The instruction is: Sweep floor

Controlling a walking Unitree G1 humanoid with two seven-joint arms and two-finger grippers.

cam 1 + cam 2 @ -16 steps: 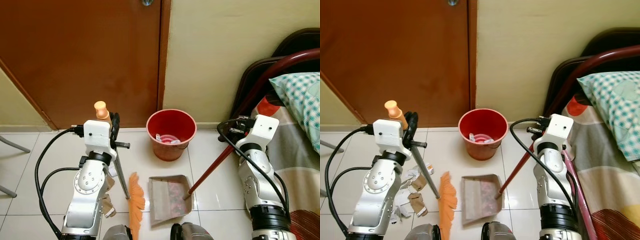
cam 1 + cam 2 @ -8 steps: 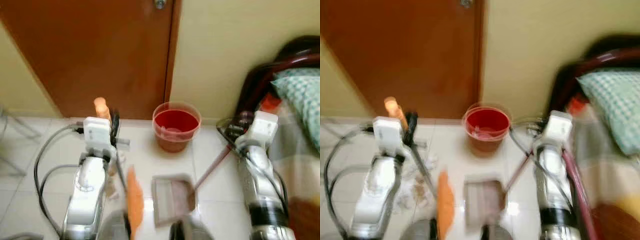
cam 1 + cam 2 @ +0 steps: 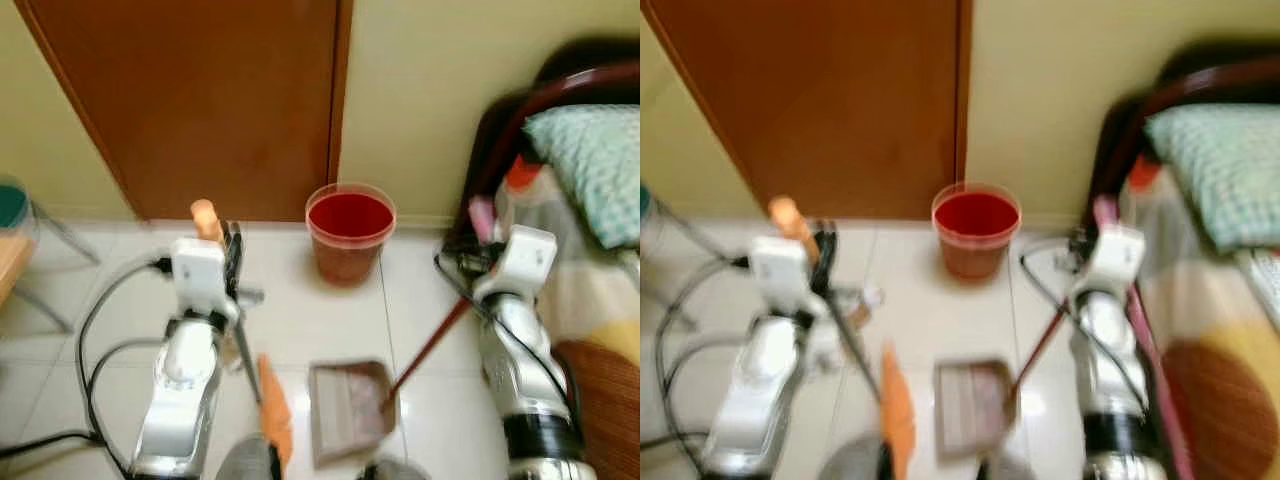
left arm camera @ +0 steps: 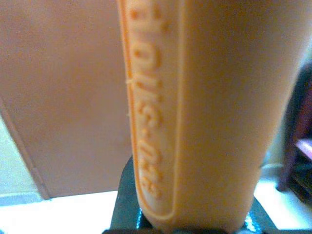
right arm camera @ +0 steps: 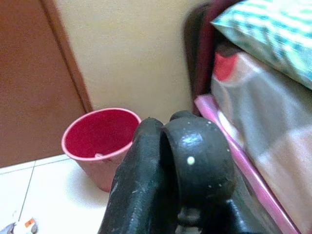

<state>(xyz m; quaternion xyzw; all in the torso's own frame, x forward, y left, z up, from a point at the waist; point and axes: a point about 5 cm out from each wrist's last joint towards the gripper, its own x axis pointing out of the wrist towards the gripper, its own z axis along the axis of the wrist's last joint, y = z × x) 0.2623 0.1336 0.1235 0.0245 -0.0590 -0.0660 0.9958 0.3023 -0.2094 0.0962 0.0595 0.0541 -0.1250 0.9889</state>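
You have a tool in each arm, and the litter still on the floor tells you the sweeping is yet to be done. The left gripper is clamped on the broom just below its orange cap, which keeps the long handle steep and the orange bristles down on the floor beside the dustpan; the left wrist view shows that cap pressed close against the camera, so the hold is high on the handle. The right gripper appears wrapped round the dark red dustpan handle, though the wrist view shows little more than dark rounded parts, so treat that grip as likely, not certain. That handle slopes down and inward so the pan lies flat on the tiles, mouth facing the bristles, with only reddish stains in it. The red bucket stands ahead by the wall, near the door, a sensible place to tip the pan. The bed crowds your right arm, so you have little room to swing that handle outward. Both eye views are blurred; small scraps on the floor are hard to make out.
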